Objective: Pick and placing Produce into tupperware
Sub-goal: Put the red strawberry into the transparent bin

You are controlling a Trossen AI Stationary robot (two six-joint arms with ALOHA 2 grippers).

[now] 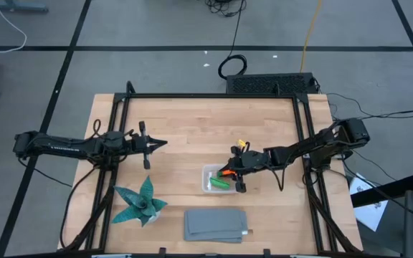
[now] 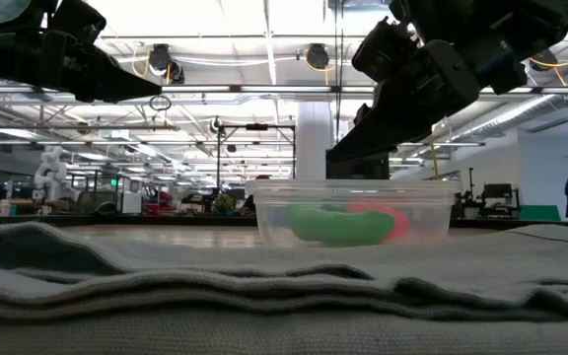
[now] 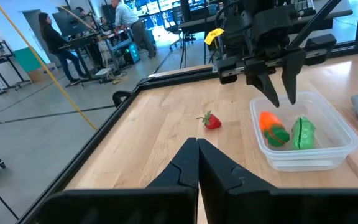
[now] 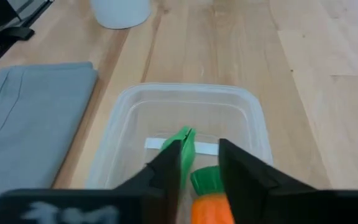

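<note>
The clear tupperware (image 1: 206, 172) stands near the table's middle. Inside lie the green pod (image 3: 303, 132) and the orange carrot (image 3: 268, 122) with its green top. The red strawberry (image 3: 211, 121) sits on the wood beside the tupperware, on its far side. My right gripper (image 3: 283, 99) hangs open just above the tupperware, its fingers on either side of the carrot (image 4: 211, 202) without touching it. My left gripper (image 3: 197, 144) is shut and empty, hovering over the table's left half (image 1: 156, 143).
A teal spiky plant (image 1: 140, 204) in a white pot stands near the table's near-left part. A folded grey cloth (image 1: 216, 223) lies at the near edge, in front of the tupperware. Bare wood spreads between my two grippers. People stand at desks beyond the table.
</note>
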